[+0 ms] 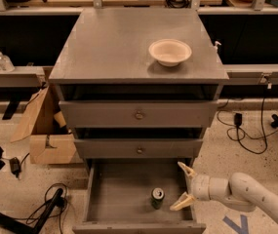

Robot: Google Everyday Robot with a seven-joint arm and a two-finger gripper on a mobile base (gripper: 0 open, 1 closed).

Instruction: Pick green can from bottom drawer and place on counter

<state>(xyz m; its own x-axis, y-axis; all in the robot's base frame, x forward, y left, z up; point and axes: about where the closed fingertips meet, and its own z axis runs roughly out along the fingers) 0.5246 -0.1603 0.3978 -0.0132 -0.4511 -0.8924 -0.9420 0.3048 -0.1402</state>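
Observation:
The green can (157,198) stands upright on the floor of the open bottom drawer (119,191), right of the middle and near the front. My gripper (183,185) is open at the drawer's right side, just right of the can, its two cream fingers spread apart and pointing left; it does not touch the can. The white arm reaches in from the lower right. The counter (114,43) is the grey cabinet top above.
A cream bowl (169,51) sits on the counter's right half. Two knobbed drawers (138,115) are above the open one. A cardboard box (46,130) and cables lie on the floor at left; more cables at right.

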